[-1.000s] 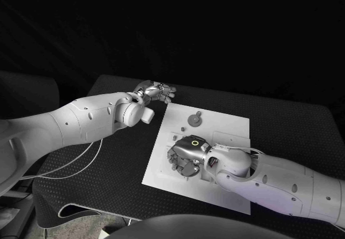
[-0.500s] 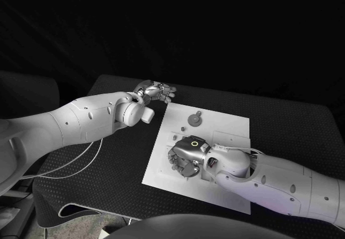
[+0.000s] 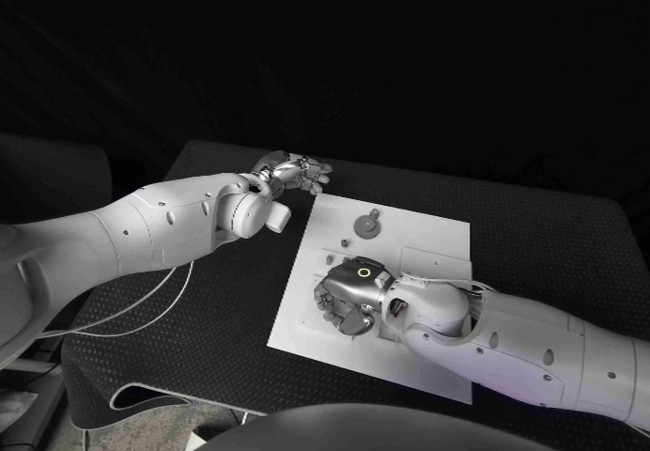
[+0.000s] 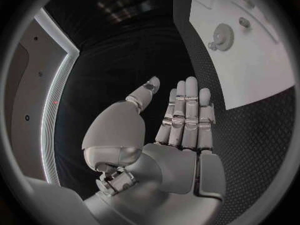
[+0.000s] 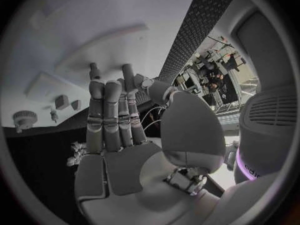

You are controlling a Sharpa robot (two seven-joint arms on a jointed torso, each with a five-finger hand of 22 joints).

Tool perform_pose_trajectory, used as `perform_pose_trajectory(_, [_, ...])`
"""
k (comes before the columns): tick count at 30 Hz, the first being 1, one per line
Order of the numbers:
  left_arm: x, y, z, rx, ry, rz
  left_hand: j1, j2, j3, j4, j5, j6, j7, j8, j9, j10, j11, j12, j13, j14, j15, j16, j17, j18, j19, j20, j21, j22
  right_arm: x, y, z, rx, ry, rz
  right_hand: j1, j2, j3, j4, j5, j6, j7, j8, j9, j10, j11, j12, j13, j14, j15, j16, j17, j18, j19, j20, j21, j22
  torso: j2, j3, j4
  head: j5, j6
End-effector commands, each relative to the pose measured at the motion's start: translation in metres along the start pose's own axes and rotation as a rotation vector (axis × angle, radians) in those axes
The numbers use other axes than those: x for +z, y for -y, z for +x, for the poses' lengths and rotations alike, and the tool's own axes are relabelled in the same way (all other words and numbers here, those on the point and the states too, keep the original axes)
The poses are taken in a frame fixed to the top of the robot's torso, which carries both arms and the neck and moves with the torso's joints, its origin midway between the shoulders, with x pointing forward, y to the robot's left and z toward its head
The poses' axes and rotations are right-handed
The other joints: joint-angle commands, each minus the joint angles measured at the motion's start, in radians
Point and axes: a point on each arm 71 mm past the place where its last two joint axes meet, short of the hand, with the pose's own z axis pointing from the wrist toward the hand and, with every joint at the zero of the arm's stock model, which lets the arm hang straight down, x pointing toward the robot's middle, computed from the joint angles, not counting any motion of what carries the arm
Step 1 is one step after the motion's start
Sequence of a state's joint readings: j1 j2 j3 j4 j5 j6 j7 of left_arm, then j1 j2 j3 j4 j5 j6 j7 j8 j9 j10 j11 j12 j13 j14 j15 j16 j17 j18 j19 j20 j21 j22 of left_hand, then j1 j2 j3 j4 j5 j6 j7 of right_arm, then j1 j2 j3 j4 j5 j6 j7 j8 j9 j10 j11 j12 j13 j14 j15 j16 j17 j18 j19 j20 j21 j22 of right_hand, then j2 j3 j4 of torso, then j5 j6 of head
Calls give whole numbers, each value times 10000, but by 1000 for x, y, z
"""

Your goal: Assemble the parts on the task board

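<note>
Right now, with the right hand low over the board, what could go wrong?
1. The right hand hides the board's middle in the head view, so small parts under it could get knocked unseen.
2. The round gear-like part lies loose beyond the fingers; a forward sweep might shove it.
3. The left hand hovers open off the board's far corner, too far to steady it.

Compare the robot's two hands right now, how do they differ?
The left hand hangs over the black table, beyond the white board's far corner; the right hand is over the board. The left holds nothing, fingers straight; the right points down at the board. Both are silver.
</note>
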State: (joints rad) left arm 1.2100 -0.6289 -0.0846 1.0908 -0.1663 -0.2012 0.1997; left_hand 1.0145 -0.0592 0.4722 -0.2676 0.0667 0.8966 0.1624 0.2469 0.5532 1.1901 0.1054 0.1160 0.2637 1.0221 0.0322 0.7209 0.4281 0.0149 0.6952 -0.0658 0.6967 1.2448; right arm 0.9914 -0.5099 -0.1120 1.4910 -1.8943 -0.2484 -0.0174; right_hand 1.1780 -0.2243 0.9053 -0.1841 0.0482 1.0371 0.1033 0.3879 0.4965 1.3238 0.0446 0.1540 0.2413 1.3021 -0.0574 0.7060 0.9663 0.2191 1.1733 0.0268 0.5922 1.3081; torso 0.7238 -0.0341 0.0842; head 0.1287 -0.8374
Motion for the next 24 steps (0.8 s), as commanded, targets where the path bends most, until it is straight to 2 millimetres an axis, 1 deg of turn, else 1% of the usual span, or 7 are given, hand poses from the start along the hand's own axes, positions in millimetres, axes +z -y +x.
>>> perform_pose_trajectory(1, [0,1,2,-74,-171,44,19,7,-26,43,-6,-55,32,38,-11,-29,45,-52,-13,9,56,-45,13,106,39,44,-49,18,-2,0,10,247,-572,21,-297,-74,-26,-90,275,-70,43,-92,-8,-120,82,-81,-4,-74,23,-78,-43,427,-99,31,51,196,-4,-7,-1,-16,0])
perform_pose_trajectory(3, [0,1,2,-76,-178,38,17,8,-27,45,-5,-55,32,39,-11,-29,45,-52,-13,9,56,-46,14,106,40,45,-49,18,-3,0,9,414,-565,47,-589,-138,-335,-199,618,-128,68,-157,-1,-184,112,-143,2,-103,51,-92,-67,427,-144,44,94,206,-3,-8,1,-15,-5])
perform_pose_trajectory(8, [0,1,3,-81,-209,32,15,9,-27,47,-5,-55,32,39,-12,-30,46,-53,-14,10,56,-48,16,106,40,45,-50,19,-4,3,9,422,-488,111,-757,-190,-536,-224,671,-167,86,-198,3,-220,132,-178,6,-126,65,-109,-89,427,-159,52,123,206,2,0,1,1,-15])
perform_pose_trajectory(10, [0,1,2,-80,-204,27,1,15,-30,60,-2,-49,30,44,-12,-32,47,-55,-15,9,58,-54,22,105,41,46,-53,22,-4,3,9,428,-482,140,-932,-262,-763,-237,775,-256,120,-255,-8,-299,160,-227,-5,-162,93,-139,-115,423,-165,48,152,212,0,-1,5,-2,-20])
perform_pose_trajectory(14, [0,1,1,-75,-178,15,-8,17,-33,67,-1,-47,29,46,-12,-35,48,-57,-17,10,58,-58,27,104,41,47,-55,24,-4,3,9,518,-472,157,-1108,-317,-1183,-322,893,-448,206,-389,-25,-486,225,-349,-25,-172,145,-166,-175,427,-213,39,187,195,-3,-1,4,0,-26])
perform_pose_trajectory(16, [0,1,1,-74,-169,13,-10,16,-33,69,0,-47,29,47,-12,-35,49,-58,-17,10,58,-59,29,104,41,47,-56,25,-4,3,9,528,-449,170,-1226,-365,-1437,-345,985,-673,308,-527,-55,-720,299,-481,-61,-174,211,-160,-196,427,-233,45,202,185,6,1,-1,3,-36])
perform_pose_trajectory(24, [0,1,1,-75,-174,7,-14,11,-36,71,0,-48,28,48,-14,-39,50,-60,-19,10,58,-64,35,105,40,47,-60,28,-5,5,8,571,-198,249,-1230,-410,-1729,-398,1045,-1010,458,-735,-103,-1083,416,-674,-120,-190,315,-124,-216,427,-258,42,216,164,0,0,-4,3,-27])
